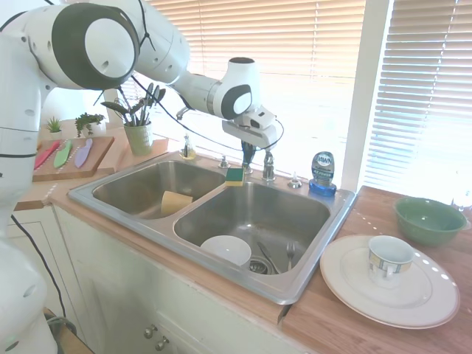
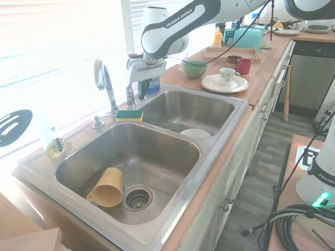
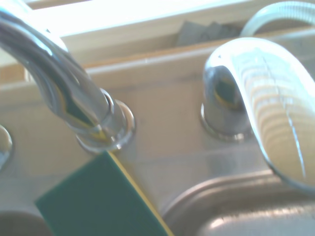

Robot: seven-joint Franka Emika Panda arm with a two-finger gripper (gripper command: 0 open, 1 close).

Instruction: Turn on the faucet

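The chrome faucet (image 2: pixel 104 83) rises from the sink's back rim with a thin arched spout, and its stubby lever handle (image 2: pixel 130 96) stands just to the right. In the first exterior view the handle (image 1: pixel 268 167) sits behind the right-hand basin. My gripper (image 2: pixel 142 90) points down right beside the handle, fingers together and holding nothing. I cannot tell whether they touch it. From the other side the gripper (image 1: pixel 247 152) hangs just past the handle, away from the spout. The wrist view shows the spout base (image 3: pixel 101 123) and the handle (image 3: pixel 256 98) from close by.
A green-and-yellow sponge (image 2: pixel 129 115) lies on the divider by the faucet base. A blue soap bottle (image 1: pixel 322 173) stands further along the rim. The double sink (image 1: pixel 96 193) holds a yellow cup (image 2: pixel 107 187) and a white bowl (image 1: pixel 226 249). A plate with a mug (image 1: pixel 389 276) sits on the counter.
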